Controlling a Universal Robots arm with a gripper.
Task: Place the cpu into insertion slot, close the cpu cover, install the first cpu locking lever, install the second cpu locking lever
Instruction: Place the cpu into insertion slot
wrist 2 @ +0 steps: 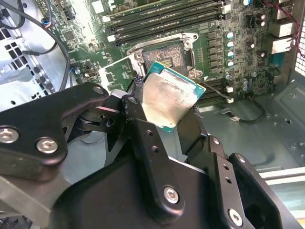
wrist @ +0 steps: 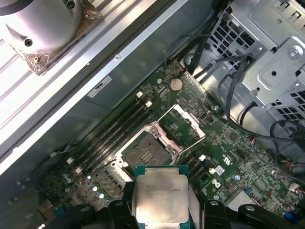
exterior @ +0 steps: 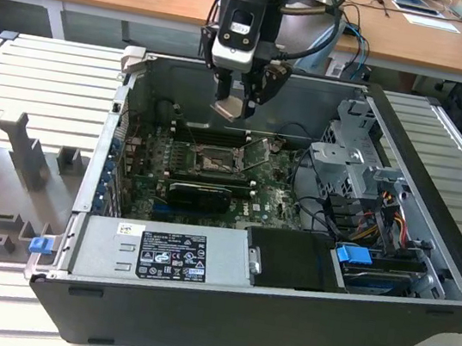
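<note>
cpu [wrist: 159, 198]: pinched by two opposite edges, metal face toward both wrist cameras. It hangs in air above the board, touching nothing but my fingers.
gripper [exterior: 235, 104]: pressed together on the cpu's edges, nothing else in the grip.
tilt: in the exterior view the cpu looks canted, not flat to the board. I'd level it before going down.
slot [wrist: 145, 152]: bare, nothing seated. It sits off from the cpu in both wrist views, so I judge I'm not centred over it yet.
cover [wrist: 191, 120]: swung open, standing just beside the slot toward the exterior view's right. The way down looks free.
levers: can't make them out, so no call.
board [exterior: 275, 199]: memory slots [wrist: 114, 136] run close along the slot's other side, so there's little room for sideways slop.
case [exterior: 235, 322]: open on top, and I'm inside its walls with room around me.
how to do it well: square the cpu's edges to the slot's rim and match the corner mark. Lower straight, drop without pushing, no sliding on the contacts. Risk: a tilted landing bends pins or catches the cover's edge.
</note>
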